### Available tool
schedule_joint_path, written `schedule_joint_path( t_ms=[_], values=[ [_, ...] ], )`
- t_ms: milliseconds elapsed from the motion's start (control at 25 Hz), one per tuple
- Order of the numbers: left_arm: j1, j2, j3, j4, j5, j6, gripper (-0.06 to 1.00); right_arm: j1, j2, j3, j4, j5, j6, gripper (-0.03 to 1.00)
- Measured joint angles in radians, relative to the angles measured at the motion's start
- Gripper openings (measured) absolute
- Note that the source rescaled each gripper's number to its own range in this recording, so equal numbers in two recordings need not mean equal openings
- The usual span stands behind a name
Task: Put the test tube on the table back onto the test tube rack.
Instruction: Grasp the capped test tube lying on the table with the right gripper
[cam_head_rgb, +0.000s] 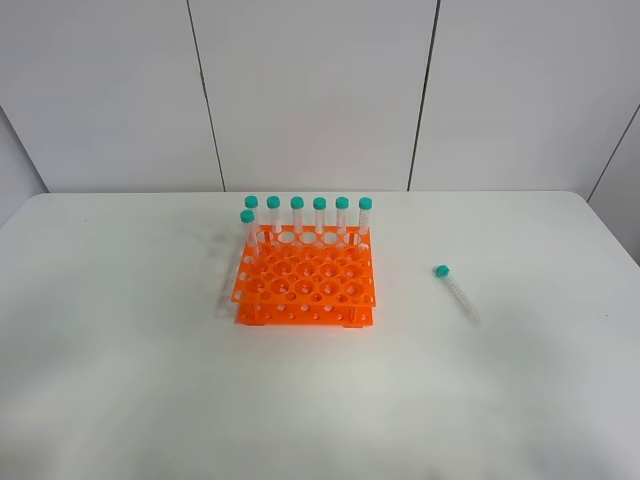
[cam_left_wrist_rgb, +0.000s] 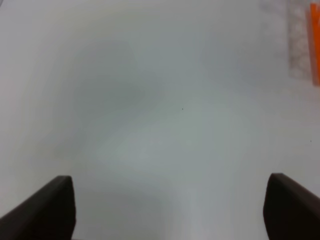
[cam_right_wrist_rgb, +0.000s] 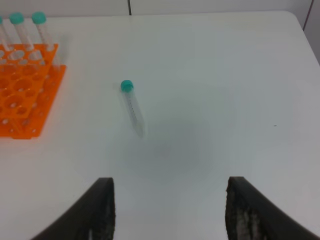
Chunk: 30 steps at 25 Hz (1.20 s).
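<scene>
A clear test tube (cam_head_rgb: 455, 291) with a teal cap lies flat on the white table (cam_head_rgb: 130, 380), to the right of the orange test tube rack (cam_head_rgb: 306, 289). It also shows in the right wrist view (cam_right_wrist_rgb: 133, 107), ahead of my open, empty right gripper (cam_right_wrist_rgb: 170, 212). The rack (cam_right_wrist_rgb: 22, 92) holds several upright teal-capped tubes (cam_head_rgb: 308, 218) along its back row and back left corner. My left gripper (cam_left_wrist_rgb: 170, 210) is open and empty over bare table, with an edge of the rack (cam_left_wrist_rgb: 315, 45) at one side. Neither arm shows in the exterior view.
Grey wall panels (cam_head_rgb: 310, 90) stand behind the table's far edge. The table's rounded far right corner (cam_head_rgb: 590, 205) lies beyond the loose tube.
</scene>
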Motion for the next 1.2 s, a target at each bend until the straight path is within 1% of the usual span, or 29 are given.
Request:
schedule_joint_path(
  t_ms=[1200],
  values=[
    [0.000,0.000,0.000,0.000,0.000,0.000,0.81,0.000,0.000,0.000,0.000,0.000,0.000,0.71]
  ],
)
